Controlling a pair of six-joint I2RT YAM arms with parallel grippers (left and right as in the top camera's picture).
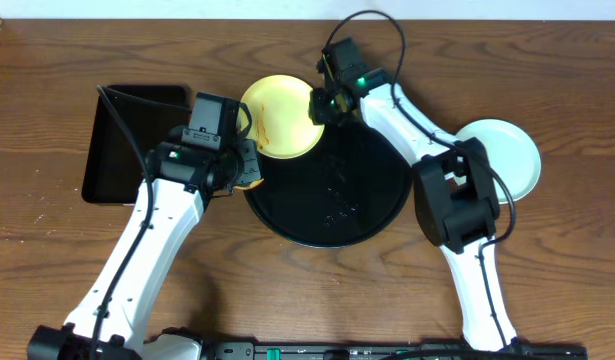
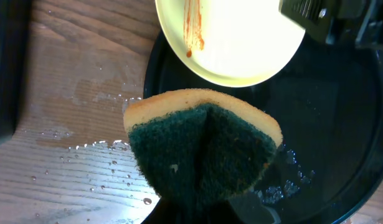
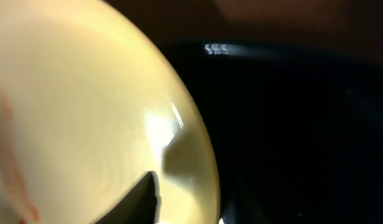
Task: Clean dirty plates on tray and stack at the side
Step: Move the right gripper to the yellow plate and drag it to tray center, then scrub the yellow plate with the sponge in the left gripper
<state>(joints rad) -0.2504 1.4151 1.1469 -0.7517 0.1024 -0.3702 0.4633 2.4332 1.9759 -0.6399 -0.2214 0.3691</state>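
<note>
A pale yellow plate (image 1: 280,120) with an orange-brown smear sits over the far left rim of the large round black tray (image 1: 362,205). My right gripper (image 1: 324,106) is closing on the plate's right rim; the right wrist view shows the plate (image 3: 85,118) up close with a finger on it. My left gripper (image 1: 245,172) is shut on a yellow sponge with a dark green scrub face (image 2: 203,152), just in front of the plate (image 2: 231,40), at the tray's left edge (image 2: 340,155). A light mint-blue plate sits on the table at the right.
A smaller rectangular black tray (image 1: 127,140) lies on the table at the left. Water drops (image 2: 98,149) wet the wood beside the round tray, and drops lie on the tray's middle (image 1: 337,195).
</note>
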